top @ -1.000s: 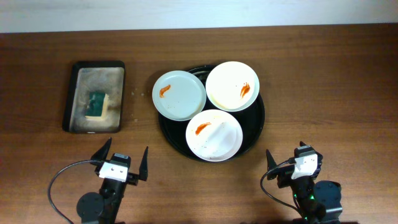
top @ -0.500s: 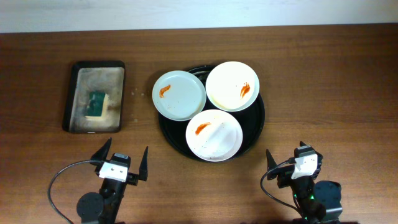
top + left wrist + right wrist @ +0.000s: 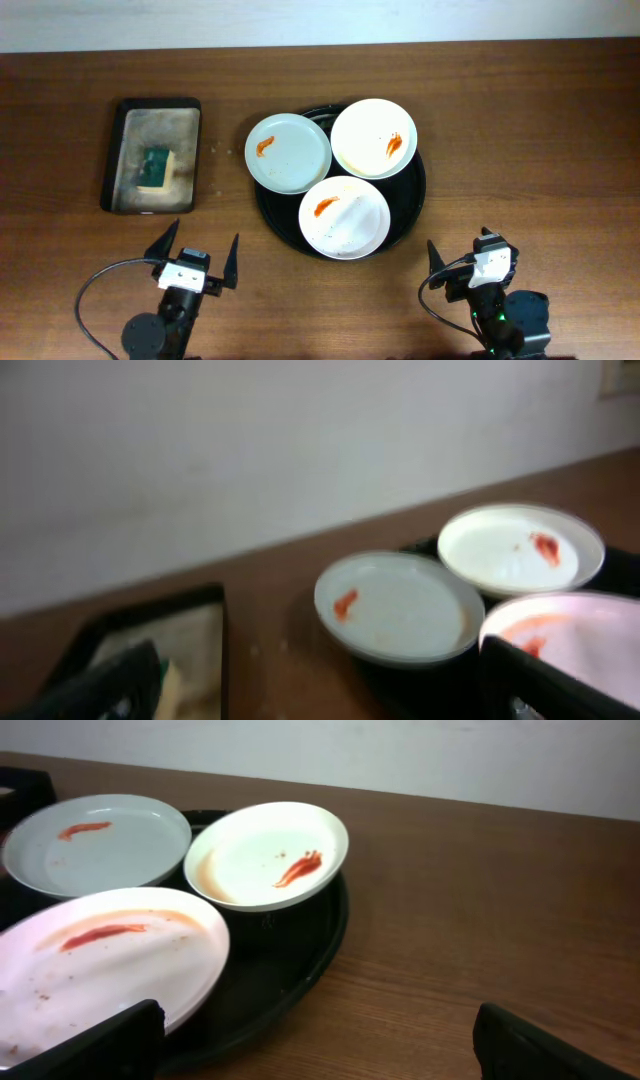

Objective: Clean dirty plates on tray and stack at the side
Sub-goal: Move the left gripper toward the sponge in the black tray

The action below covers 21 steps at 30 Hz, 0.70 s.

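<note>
Three plates sit on the round black tray (image 3: 415,195) at mid surface (image 3: 540,130), rims meeting.
- Left plate (image 3: 288,152): small orange-red smear near its left side. It overhangs the tray's left rim.
- Back-right plate (image 3: 373,138): cream, with a red streak on its right half. In the right wrist view it looks slightly tilted.
- Front plate (image 3: 344,217): orange smear at upper left, with crumbs or specks across it.

None is stacked beside the tray, and all three are dirty.

The sponge tray (image 3: 125,120) is rectangular and black and lies well left of the round tray. A green-yellow sponge (image 3: 154,167) lies inside it, toward the near half.

The left end effector (image 3: 206,234) is at the near edge, below the sponge tray. Its fingers are spread wide with nothing between them, and it is well apart from the plates.

The right end effector (image 3: 318,1010) is at the near edge, right of the round tray. Its fingers are also spread wide and hold nothing. It is close to the front plate and touches nothing.

The left wrist view is blurred.
</note>
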Available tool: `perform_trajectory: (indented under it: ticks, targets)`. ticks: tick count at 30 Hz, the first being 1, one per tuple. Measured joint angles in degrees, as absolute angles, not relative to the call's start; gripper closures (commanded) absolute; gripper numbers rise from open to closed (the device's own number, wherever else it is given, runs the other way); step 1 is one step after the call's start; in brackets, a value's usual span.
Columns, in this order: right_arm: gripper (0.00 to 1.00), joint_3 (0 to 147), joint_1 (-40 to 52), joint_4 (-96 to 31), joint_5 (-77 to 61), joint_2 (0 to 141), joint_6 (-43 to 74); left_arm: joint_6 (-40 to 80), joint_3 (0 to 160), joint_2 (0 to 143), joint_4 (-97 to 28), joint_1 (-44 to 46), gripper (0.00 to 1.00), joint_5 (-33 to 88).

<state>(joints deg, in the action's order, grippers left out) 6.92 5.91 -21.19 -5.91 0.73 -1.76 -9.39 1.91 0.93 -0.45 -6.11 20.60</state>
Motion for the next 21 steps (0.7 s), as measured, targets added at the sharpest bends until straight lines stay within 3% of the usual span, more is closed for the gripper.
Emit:
perform_trajectory:
  ticks: [6, 11, 21]
  targets:
    - [0.01, 8.4, 5.9, -18.4, -11.9, 1.1, 0.6, -7.4, 4.1, 1.1, 1.9, -6.1, 0.01, 22.1]
    - [0.01, 21.2, 5.9, -21.0, -16.7, 8.9, 2.8, -4.1, 16.1, 7.9, -4.5, -6.1, 0.01, 22.5]
    - [0.01, 62.5, 5.9, -55.9, -20.5, 47.3, 4.5, -2.2, 55.3, 40.2, -37.7, -6.1, 0.0, 24.6]
